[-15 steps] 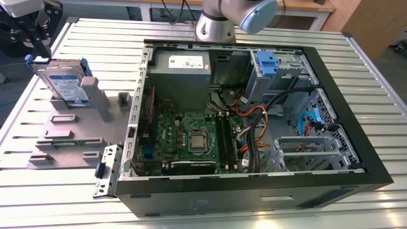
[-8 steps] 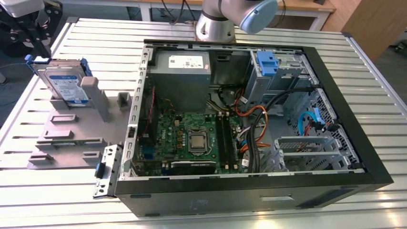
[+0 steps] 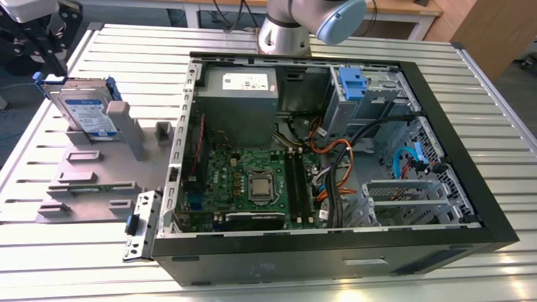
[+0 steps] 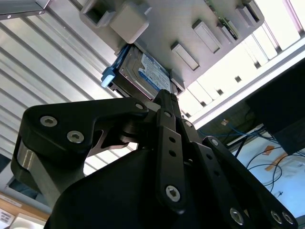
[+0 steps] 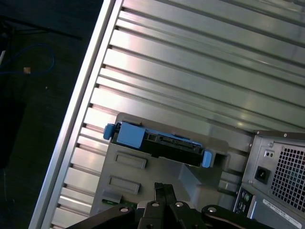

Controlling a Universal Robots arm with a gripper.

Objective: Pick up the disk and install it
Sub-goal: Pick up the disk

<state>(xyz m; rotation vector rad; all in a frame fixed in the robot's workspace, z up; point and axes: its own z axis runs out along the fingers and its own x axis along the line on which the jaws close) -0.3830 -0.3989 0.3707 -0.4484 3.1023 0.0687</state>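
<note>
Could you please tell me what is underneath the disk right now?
The disk stands on edge in a slot of the grey holder, which lies on the slatted table. The slot's walls cover its bottom edge, so what it rests on cannot be seen.

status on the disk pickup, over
Gripper short of the disk, fingers shut, holding nothing. Disk upright in the grey fixture, outside the computer case. Nothing seen between gripper and disk.
</note>
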